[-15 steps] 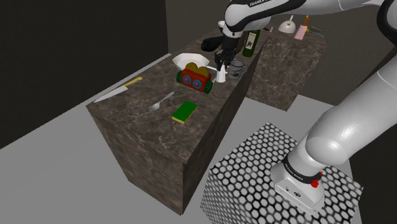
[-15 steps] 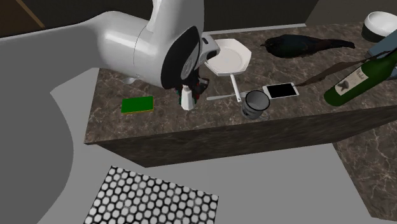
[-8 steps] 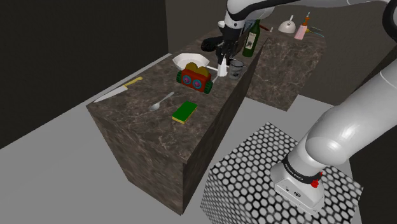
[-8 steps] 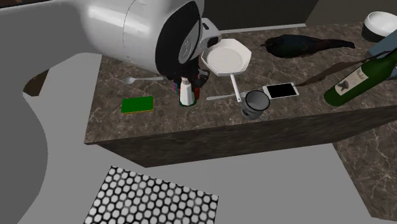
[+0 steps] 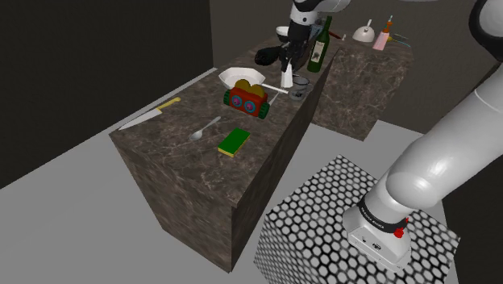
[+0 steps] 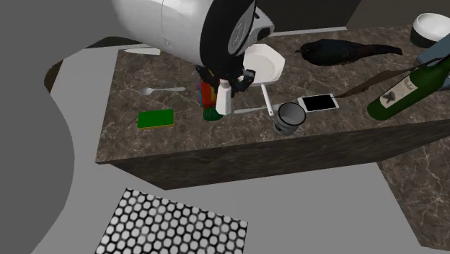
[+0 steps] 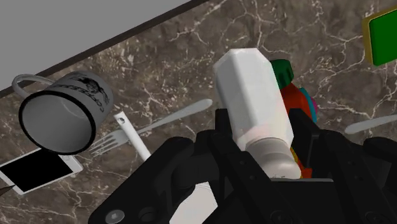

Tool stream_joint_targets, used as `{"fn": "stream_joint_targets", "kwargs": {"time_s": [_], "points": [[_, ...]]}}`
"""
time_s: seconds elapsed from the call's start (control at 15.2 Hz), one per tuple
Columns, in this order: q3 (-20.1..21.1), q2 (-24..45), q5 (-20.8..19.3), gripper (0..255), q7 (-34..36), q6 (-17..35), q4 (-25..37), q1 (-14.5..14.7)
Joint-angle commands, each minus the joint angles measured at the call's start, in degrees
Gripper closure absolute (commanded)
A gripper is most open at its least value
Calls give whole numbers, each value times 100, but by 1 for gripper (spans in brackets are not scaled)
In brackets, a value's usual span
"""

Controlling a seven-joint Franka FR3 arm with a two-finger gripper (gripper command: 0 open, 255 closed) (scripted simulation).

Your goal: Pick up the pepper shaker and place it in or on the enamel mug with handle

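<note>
White bottle-shaped pepper shaker (image 6: 224,99) hangs clamped in the black two-finger gripper (image 7: 264,137) above the brown marbled counter (image 6: 180,133), up-left of the upright grey handled mug (image 6: 289,117) at the second exterior view's centre.

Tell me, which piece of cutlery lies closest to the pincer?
The fork beside the mug, almost under the pincer holding the white shaker; the spoon and knife lie farther along the counter.
</note>
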Motion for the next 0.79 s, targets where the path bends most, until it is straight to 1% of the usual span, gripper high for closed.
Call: {"fn": "stream_joint_targets", "kwargs": {"time_s": [0.0, 0.4, 0.73], "points": [[-155, 174, 43, 255, -290, -98, 255, -116], [-552, 950, 292, 255, -1112, -412, 1267, -494], [-798, 1764, 602, 255, -1758, -797, 2370, -902]]}}
